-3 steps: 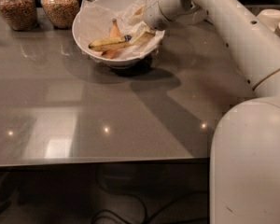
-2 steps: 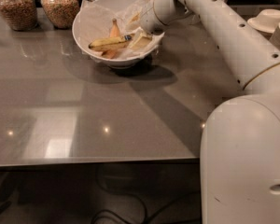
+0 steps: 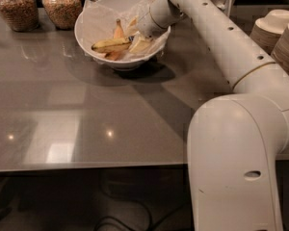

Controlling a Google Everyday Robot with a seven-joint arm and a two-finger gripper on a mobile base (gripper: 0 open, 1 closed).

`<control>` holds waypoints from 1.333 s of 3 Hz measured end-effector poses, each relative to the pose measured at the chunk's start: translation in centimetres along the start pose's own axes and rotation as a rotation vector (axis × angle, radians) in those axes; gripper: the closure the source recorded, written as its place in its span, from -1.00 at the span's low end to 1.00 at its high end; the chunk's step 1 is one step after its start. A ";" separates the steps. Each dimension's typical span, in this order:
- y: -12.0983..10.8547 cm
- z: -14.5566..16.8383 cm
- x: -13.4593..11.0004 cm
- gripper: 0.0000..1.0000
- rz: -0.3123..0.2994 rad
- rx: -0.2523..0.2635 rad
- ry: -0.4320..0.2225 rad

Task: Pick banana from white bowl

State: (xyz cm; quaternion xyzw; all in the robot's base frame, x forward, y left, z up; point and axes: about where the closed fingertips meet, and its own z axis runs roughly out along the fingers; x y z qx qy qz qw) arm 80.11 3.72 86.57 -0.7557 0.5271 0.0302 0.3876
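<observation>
- Banana [image 3: 111, 44]: lies flat, roughly crosswise, in the middle of the white bowl [image 3: 119, 64] on crumpled paper [image 3: 97, 19]. Its right end runs toward the gripper.
- Gripper [image 3: 136, 34]: inside the bowl at its right side, low over the paper, at or just beside the banana's right end. Released or clenched: cannot tell. Contact with the banana: cannot tell either.
- Handling, my read: light and firm enough to keep its shape, but it bruises and squashes under a hard clamp. Moderate force only.
- Peel looks smooth, so probably a bit slippery. The section is round and curved, so it may roll or pivot if pinched off-centre.
- Grab point: across the thick mid-body, grip square to the long axis. An end grip would let it swing, and the stem is too thin.
- Paper under it is loose and soft, so it could get caught in the pinch and lift along. Go no deeper than needed.
- Shorter orange-brown piece [image 3: 118, 31]: just behind the banana, toward the bowl's far rim. Keep it out of the grip.
- Outside the bowl: jars [image 3: 61, 5] behind-left and stacked small bowls [image 3: 279, 30] well to its right, all on the grey table [image 3: 86, 119]. None look to be in the lift path.
</observation>
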 end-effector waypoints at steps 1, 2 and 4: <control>-0.2 0.3 -0.1 0.35 -0.017 -0.004 0.005; -0.4 -1.2 -1.1 0.84 -0.049 -0.005 0.021; 0.5 -9.3 -4.6 1.00 -0.078 0.032 0.000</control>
